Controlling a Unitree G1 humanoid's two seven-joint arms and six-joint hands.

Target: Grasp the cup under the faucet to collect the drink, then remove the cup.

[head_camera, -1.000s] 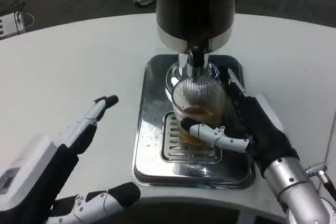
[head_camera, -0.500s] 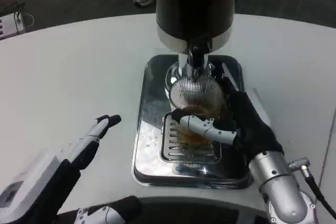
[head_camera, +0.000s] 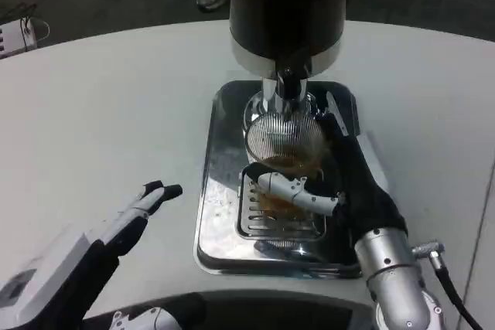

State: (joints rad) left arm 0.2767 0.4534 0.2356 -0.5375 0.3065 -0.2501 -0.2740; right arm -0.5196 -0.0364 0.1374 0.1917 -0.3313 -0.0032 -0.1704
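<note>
Spanning the frame, white counter [head_camera: 116, 106], dark floor along the top edge, right hand [head_camera: 340, 187] open around ribbed cup [head_camera: 284, 148] at centre, left hand [head_camera: 116, 229] released, lower left.

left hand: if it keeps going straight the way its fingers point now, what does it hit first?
Probably the steel drip tray. The left hand is open and points up-right across bare white table toward the tray's left edge. Its height above the table is unclear.

Right hand [head_camera: 352, 183] around ribbed cup [head_camera: 283, 144] under the faucet [head_camera: 288, 83], left hand [head_camera: 93, 249] open-fingered aside.
</note>
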